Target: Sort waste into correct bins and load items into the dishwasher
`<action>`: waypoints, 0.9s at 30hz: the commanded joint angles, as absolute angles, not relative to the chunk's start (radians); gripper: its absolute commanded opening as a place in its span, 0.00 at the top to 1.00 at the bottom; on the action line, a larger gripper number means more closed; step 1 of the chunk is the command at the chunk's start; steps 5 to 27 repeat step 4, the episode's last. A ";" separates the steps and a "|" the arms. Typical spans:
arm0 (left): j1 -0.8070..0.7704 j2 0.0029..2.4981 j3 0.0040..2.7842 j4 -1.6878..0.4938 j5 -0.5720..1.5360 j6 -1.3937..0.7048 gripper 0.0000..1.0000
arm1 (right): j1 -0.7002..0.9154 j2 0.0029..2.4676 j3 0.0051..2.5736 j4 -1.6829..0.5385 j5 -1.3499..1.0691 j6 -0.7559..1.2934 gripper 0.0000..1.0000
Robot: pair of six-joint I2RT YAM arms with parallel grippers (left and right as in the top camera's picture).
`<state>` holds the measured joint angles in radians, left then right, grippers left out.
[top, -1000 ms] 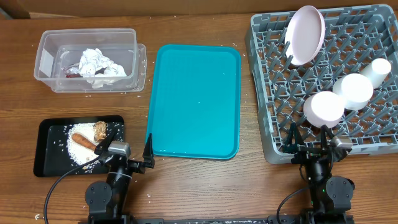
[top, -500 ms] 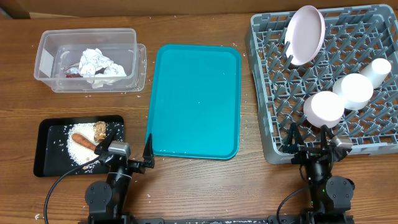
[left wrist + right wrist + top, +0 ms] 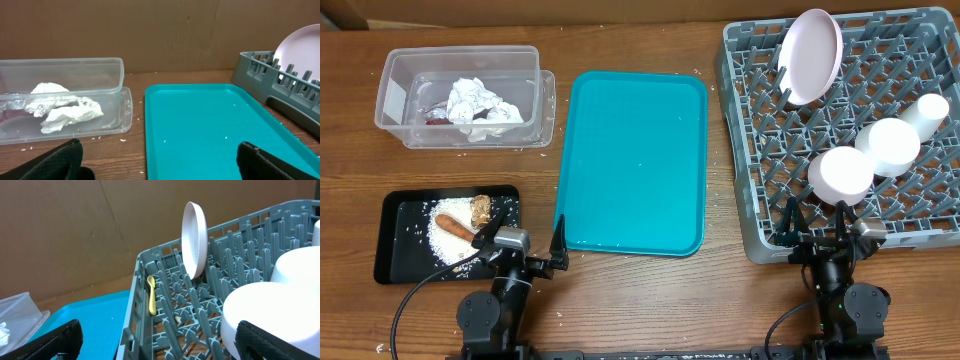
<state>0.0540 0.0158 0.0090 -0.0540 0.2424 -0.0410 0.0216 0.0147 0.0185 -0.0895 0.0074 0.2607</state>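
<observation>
1. Left gripper [image 3: 522, 238]: jaws spread wide and released, nothing between them. It sits at the near edge of the table.
2. Black tray [image 3: 395, 240]: just left of the left gripper, close to its left finger. It holds the orange stick [image 3: 453, 225], the brown chunk [image 3: 480, 208] and a scatter of rice grains [image 3: 445, 243].
3. Clear tub [image 3: 395, 90]: well ahead of the left gripper and off to its left. The crumpled white napkin [image 3: 480, 105] lies inside. A dark red scrap [image 3: 438, 120] lies beside the napkin, too small to tell what it is.
4. Teal tray [image 3: 632, 160]: ahead and to the right of the left gripper, with its near left corner just beside the right finger. A few white specks lie on it.
5. Right gripper [image 3: 817, 232]: jaws wide open and empty, at the near rim of the grey dish rack [image 3: 750, 200].
6. White bowl [image 3: 845, 172]: just ahead of the right gripper, upturned on the pegs. A second bowl [image 3: 888, 145] touches it, farther ahead and to the right. The small white cup [image 3: 930, 110] is beyond that.
7. Pinkish plate [image 3: 812, 55]: well ahead of the right gripper, standing on edge between pegs near the rack's far side.
8. Yellow spoon [image 3: 151, 295]: ahead and left of the right gripper, lying inside the rack along its left wall.
</observation>
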 commanded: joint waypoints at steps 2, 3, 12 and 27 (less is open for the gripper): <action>0.049 0.004 0.005 -0.054 0.233 -0.022 0.00 | 0.029 0.003 0.008 -0.083 0.009 0.255 0.00; 0.049 0.004 0.005 -0.054 0.233 -0.022 0.00 | 0.029 0.003 0.008 -0.083 0.009 0.255 0.00; 0.049 0.004 0.005 -0.054 0.233 -0.022 0.00 | 0.029 0.003 0.008 -0.083 0.009 0.255 0.00; 0.049 0.004 0.005 -0.054 0.233 -0.022 0.00 | 0.029 0.003 0.008 -0.083 0.009 0.255 0.00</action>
